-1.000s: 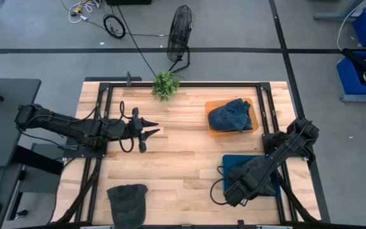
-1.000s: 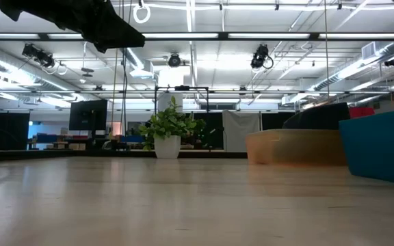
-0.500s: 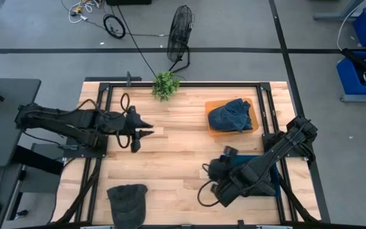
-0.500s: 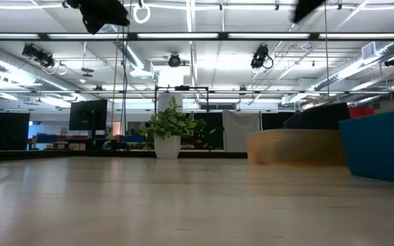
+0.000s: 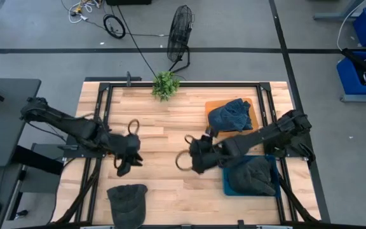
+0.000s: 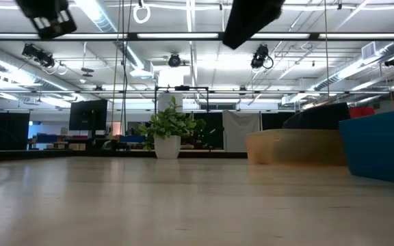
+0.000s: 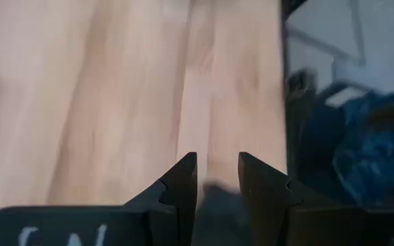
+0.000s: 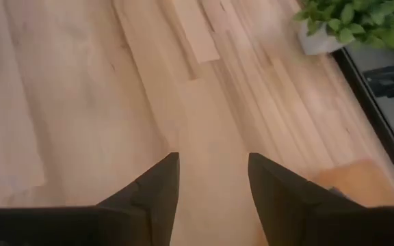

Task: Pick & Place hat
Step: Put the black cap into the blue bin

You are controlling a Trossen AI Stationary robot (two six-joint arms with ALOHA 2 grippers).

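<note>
While 1 hat (image 5: 126, 198) lies at the counter's (image 5: 170, 121) near edge on the left, the left gripper (image 5: 123, 166) hangs well above the counter behind it, fingers narrowly parted, holding nothing. The right gripper (image 5: 192, 154) hovers over mid-counter, fingers moderately apart, also holding nothing. A second hat (image 5: 253, 175) sits in the blue tray (image 5: 227, 188).

Bright even ceiling-strip light; soft shadows; motion-blurred, unfocused wrist views
</note>
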